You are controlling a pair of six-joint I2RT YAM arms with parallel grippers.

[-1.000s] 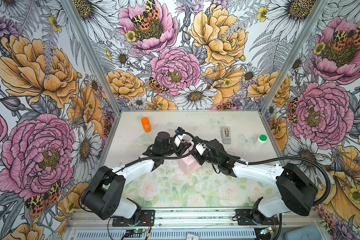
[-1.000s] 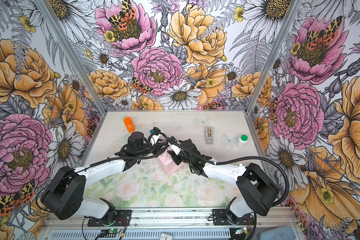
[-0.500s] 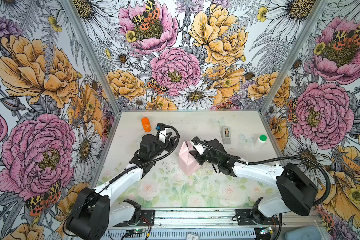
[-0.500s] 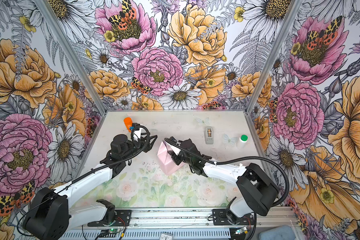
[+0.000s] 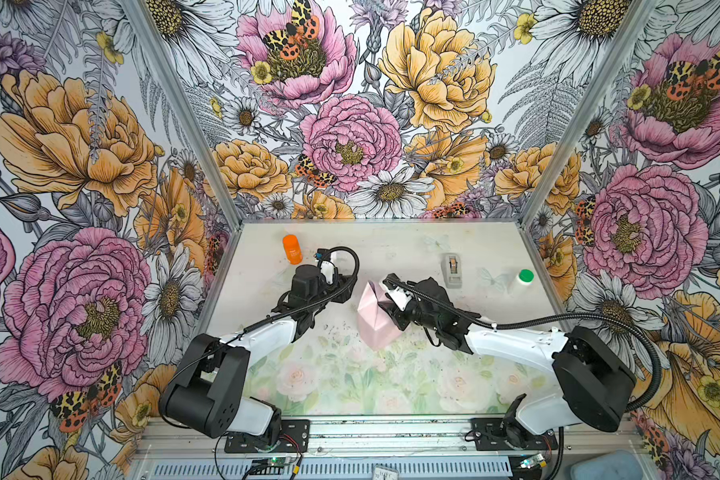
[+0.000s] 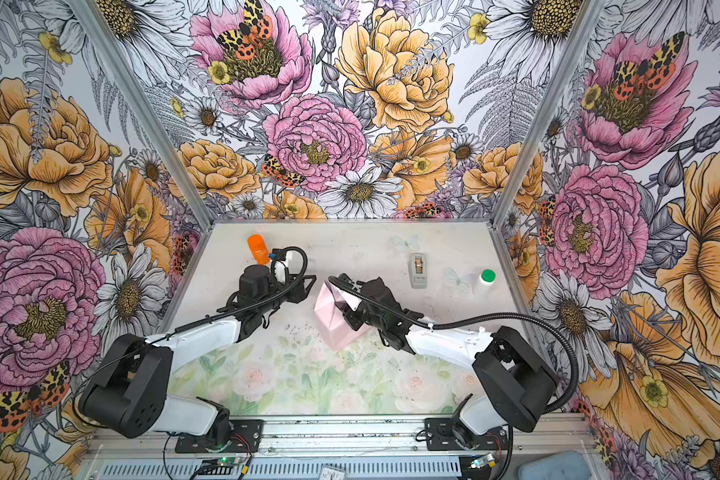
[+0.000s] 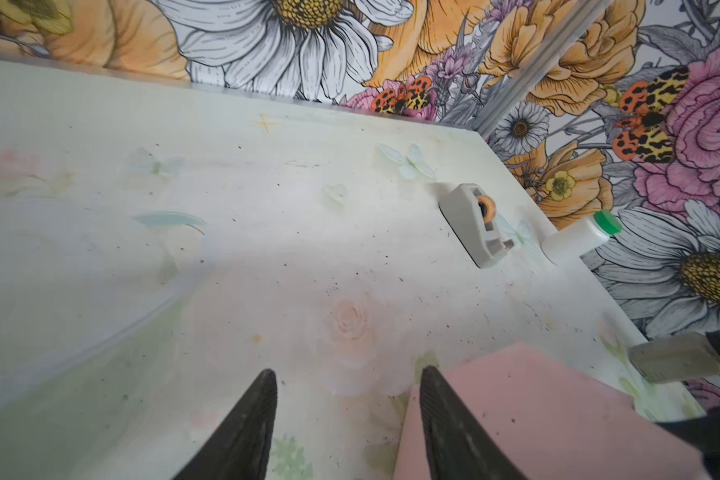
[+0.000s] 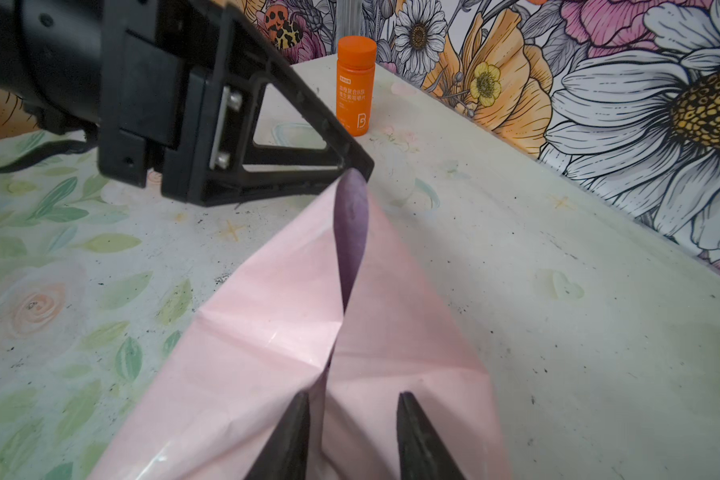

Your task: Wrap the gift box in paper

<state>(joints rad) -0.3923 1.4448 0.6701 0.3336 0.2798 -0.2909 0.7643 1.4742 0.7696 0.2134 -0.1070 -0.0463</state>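
The paper (image 5: 371, 320) is found mid worktop (image 5: 391, 249), bundled pink side out. The gift box is not seen and is judged to be inside. The right gripper (image 8: 355, 395) is set narrow, fingers pinched on the paper. The left gripper (image 7: 348, 372) is spread wide with nothing held, just beside the bundle's corner. One flap (image 8: 350, 216) is seen standing up, lilac side showing.

Step judged: an end fold is being closed. Next, the flap needs to be pressed flat and taped. The tape dispenser (image 5: 452, 270) is parked towards the far right corner.
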